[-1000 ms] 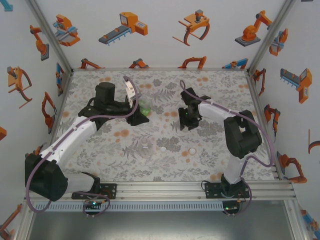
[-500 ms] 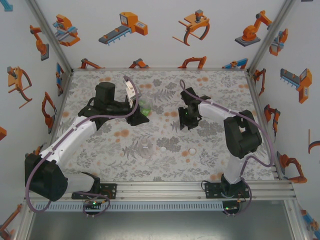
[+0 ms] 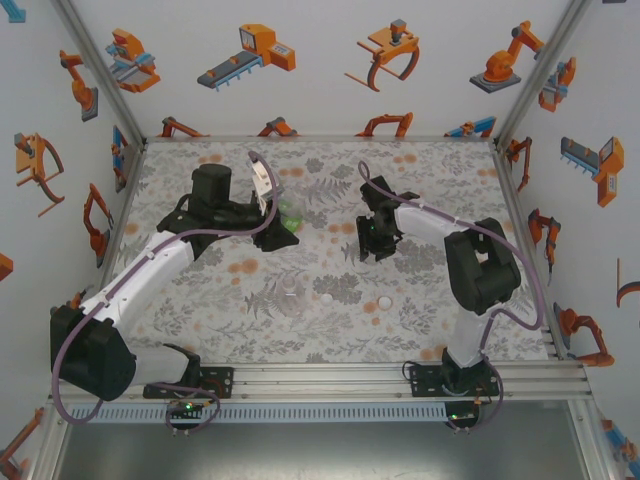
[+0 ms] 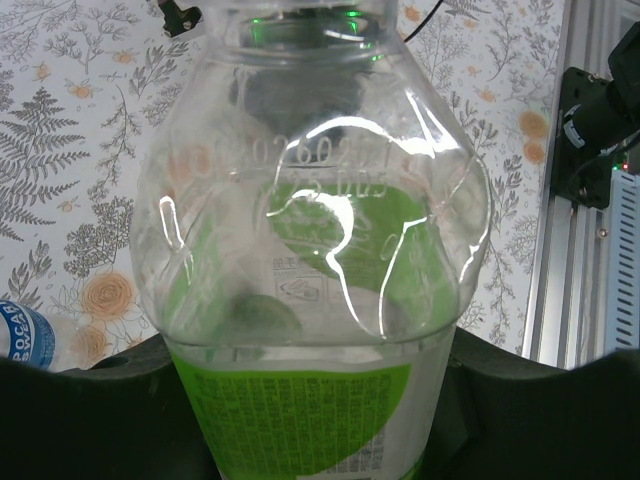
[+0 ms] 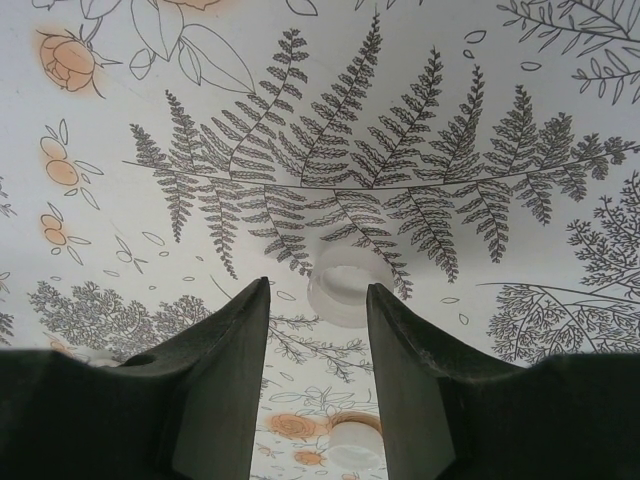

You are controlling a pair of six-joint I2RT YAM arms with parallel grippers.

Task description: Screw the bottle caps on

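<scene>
The white cap (image 5: 345, 283) lies on the fern-and-flower table (image 3: 440, 170), right of centre, just at the fingertips of the right gripper (image 5: 318, 292). Those fingers stand a little apart, one on either side of the cap. In the wrist view there looks to be a sliver of table between the cap and one finger, so I'd call it straddled, not pinched.

Over to the left, the green-labelled bottle (image 4: 300, 300) is clamped low on its body between the pads of the left gripper (image 3: 283, 228). Its mouth is bare and ready for a cap. Whether its base rests on the table I cannot tell.

Nearer the arms' bases a clear bottle (image 3: 292, 298) stands by itself. A second cap (image 3: 325, 298) lies just beside it and a third cap (image 3: 385, 302) a bit further right. A blue-labelled bottle (image 4: 18, 338) pokes in at the edge of the left wrist view.

To my eye this is the cap pick-up for the green bottle, so the task looks early, with no cap seen on any bottle.

Next, the right fingers need to close squarely on the cap's rim without tipping it, since it is small and shallow and could squirt out sideways. Then comes a lift, a carry across to the bottle's mouth and a level landing on the threads. After that the cap must be turned while the left gripper keeps the bottle from spinning.
</scene>
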